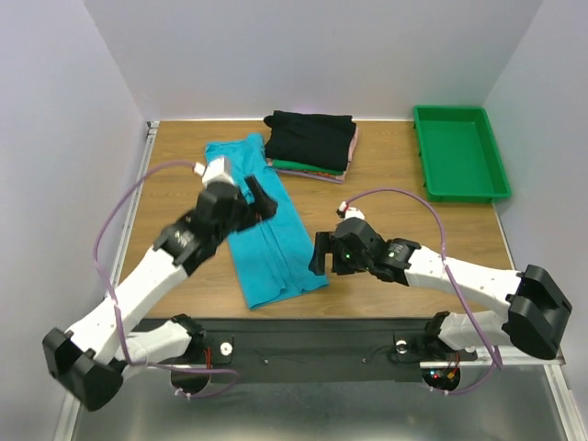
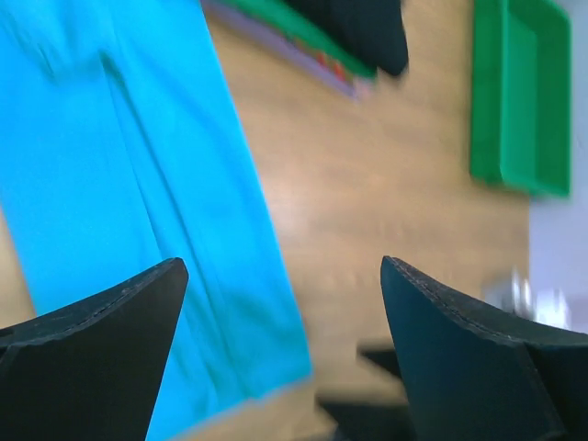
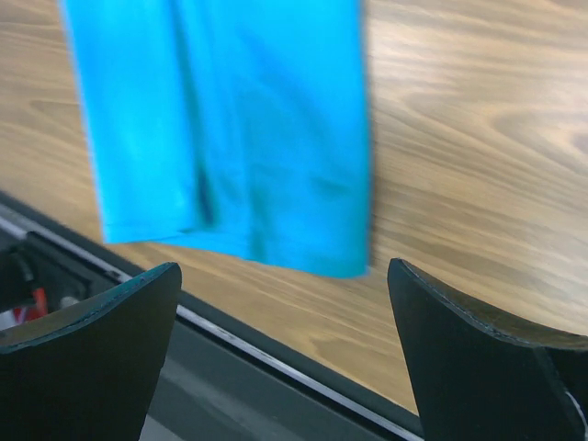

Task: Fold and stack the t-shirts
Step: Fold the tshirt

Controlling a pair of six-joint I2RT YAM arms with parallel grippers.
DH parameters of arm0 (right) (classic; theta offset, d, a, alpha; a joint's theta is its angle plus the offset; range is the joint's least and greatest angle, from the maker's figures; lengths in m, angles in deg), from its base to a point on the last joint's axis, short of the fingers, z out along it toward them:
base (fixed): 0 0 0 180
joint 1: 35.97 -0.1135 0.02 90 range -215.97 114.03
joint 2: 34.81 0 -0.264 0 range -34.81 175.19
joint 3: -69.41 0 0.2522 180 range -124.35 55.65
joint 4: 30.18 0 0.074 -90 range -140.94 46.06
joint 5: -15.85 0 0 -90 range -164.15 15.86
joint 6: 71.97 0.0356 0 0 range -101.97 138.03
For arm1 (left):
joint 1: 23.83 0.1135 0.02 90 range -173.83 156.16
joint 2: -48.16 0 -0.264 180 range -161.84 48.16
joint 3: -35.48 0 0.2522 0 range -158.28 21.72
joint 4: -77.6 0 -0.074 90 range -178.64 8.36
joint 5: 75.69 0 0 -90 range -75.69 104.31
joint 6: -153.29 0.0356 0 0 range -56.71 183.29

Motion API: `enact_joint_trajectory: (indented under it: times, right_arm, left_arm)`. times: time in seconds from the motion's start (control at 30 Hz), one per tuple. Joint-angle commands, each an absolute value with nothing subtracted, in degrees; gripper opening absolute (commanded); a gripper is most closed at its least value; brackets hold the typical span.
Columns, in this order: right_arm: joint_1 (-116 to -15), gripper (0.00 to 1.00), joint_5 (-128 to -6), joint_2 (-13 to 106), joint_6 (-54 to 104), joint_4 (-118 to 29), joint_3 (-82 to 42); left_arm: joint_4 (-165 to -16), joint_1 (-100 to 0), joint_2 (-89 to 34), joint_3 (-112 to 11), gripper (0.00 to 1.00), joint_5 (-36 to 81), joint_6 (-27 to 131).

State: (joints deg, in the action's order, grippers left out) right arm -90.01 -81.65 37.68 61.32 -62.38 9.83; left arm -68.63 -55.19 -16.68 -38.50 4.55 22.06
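- Lengthwise, the teal t-shirt [image 1: 266,220] is already folded into a narrow strip that slants over the worktop [image 1: 395,207] from far left toward the near edge; laid out like this, it looks ready for a crosswise fold
- Just beside its far end sits the stack of folded t-shirts [image 1: 310,140], black on top with green and pink edges showing beneath, which I take to be where the teal one will go
- At the far right, well apart from the cloth, stands the green tray [image 1: 459,152]
- From its base at the near left, the left arm reaches forward with its elbow bent and its wrist tipped over the strip's far half; the left tool [image 1: 262,200] has its fingers spread and holds nothing, and its own view shows the shirt's right edge and bare wood below
- Low along the near side, the right arm stretches leftward; the right tool [image 1: 318,257] points at the strip's near right corner with its fingers apart and nothing gripped, and the hem lies ahead of them
- Both arms seem posed to take the near end
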Motion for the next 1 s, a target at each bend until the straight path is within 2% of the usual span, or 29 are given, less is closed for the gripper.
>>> enact_joint_trajectory:
  times: [0.0, 0.13, 0.23, 0.43, 0.77, 0.97]
  right_arm:
    - [-88.53, 1.00, -82.59, 35.24, 62.06, -63.81, 11.52]
    - [-87.91, 0.98, -80.39, 36.73, 61.98, -63.81, 11.88]
    - [-87.65, 0.92, -80.12, 38.39, 62.15, -63.72, 11.53]
    - [-87.39, 0.79, -79.68, 42.26, 62.77, -63.72, 9.77]
    - [-86.86, 0.67, -77.31, 48.94, 62.85, -63.11, 9.24]
    - [-86.77, 0.61, -74.68, 50.97, 63.21, -61.44, 9.59]
  left_arm:
    - [-62.81, -64.48, -10.31, -21.31, 0.99, 1.64, 11.62]
    - [-54.03, -73.99, -4.50, -14.15, 0.96, 2.71, 1.27]
    - [-49.18, -77.96, -4.14, -12.12, 0.93, 4.62, -1.75]
    - [-51.54, -80.08, -6.07, -8.43, 0.89, 10.08, -4.56]
    - [-52.95, -80.00, -12.84, -9.13, 0.59, 6.84, -4.39]
    - [-53.39, -80.00, -16.87, -10.09, 0.50, 5.26, -3.42]
